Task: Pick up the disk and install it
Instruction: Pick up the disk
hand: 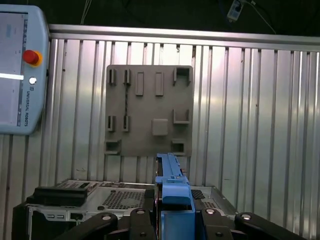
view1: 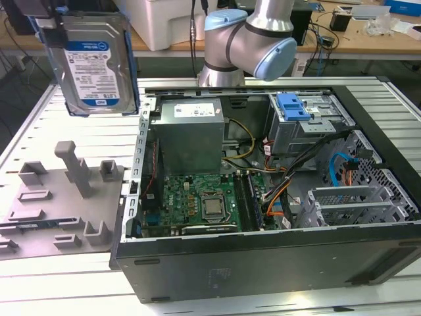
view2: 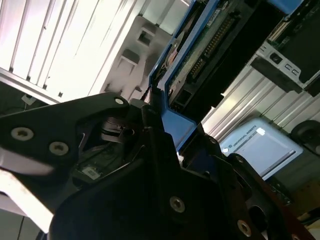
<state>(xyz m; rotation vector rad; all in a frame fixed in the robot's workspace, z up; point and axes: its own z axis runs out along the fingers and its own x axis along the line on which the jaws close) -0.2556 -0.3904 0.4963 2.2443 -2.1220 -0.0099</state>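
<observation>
The disk [view1: 92,62], a silver hard drive with a white-and-blue label and blue side rails, hangs in the air above the slatted table at the exterior view's upper left, left of the open computer case [view1: 263,217]. My gripper [view1: 54,25] is shut on its upper end. In the first wrist view the disk [hand: 171,172] shows edge-on, its blue rail clamped between the black fingers [hand: 142,220]. In the second wrist view the disk's underside [view2: 202,52] extends away from the gripper [view2: 167,122].
A grey fixture plate [view1: 59,197] with upright pegs lies on the table below the disk. Inside the case are a grey power-supply box [view1: 191,128], the motherboard [view1: 197,201], cables, and a drive cage with a blue bracket [view1: 293,105]. A teach pendant [hand: 17,70] lies to the left of the plate in the first wrist view.
</observation>
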